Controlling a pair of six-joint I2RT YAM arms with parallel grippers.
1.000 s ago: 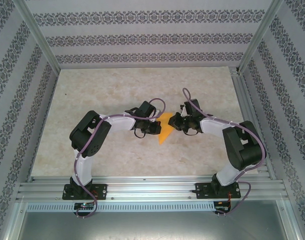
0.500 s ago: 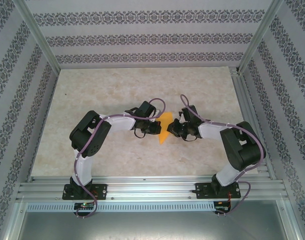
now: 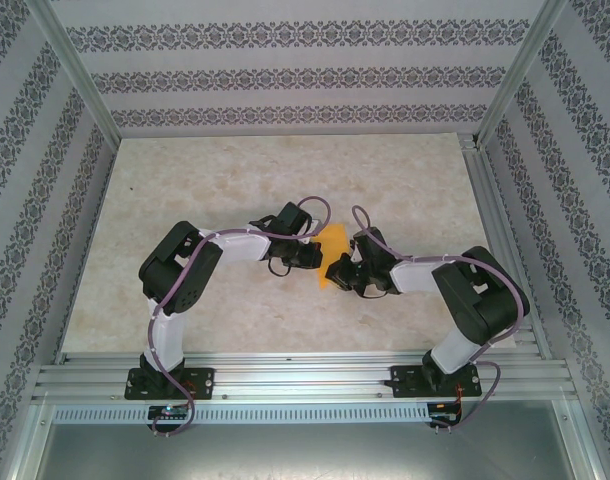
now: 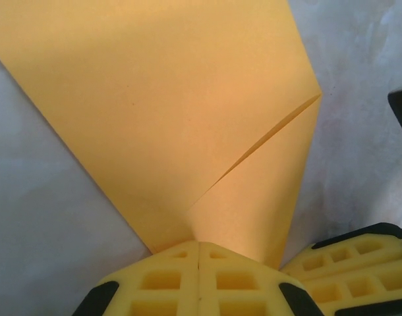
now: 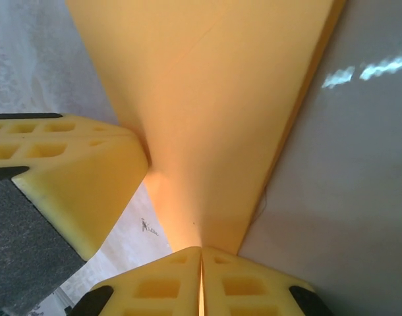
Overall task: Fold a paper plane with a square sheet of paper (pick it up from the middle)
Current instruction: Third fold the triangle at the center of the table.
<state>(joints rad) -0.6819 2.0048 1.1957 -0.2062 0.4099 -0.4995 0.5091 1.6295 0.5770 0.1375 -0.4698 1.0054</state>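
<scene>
The orange-yellow sheet of paper (image 3: 333, 246) is held off the table between both grippers at mid-table. In the left wrist view the paper (image 4: 168, 105) is pointed in outline, with a folded flap whose edge runs diagonally across it. My left gripper (image 4: 198, 246) is shut on its narrow lower end; from above the left gripper (image 3: 318, 258) sits at the paper's left edge. My right gripper (image 5: 201, 250) is shut on the paper (image 5: 214, 99) too, and from above the right gripper (image 3: 337, 271) is at its near right corner. The two grippers' fingers are almost touching.
The marbled beige tabletop (image 3: 215, 180) spreads around the arms. Patterned walls enclose it on three sides, with metal posts at the back corners. An aluminium rail (image 3: 305, 375) at the near edge carries both arm bases.
My right gripper has swung left and nearer, closing in on the left gripper with its end of the paper. Seen from above, the paper looks smaller. The left arm has stayed still.
</scene>
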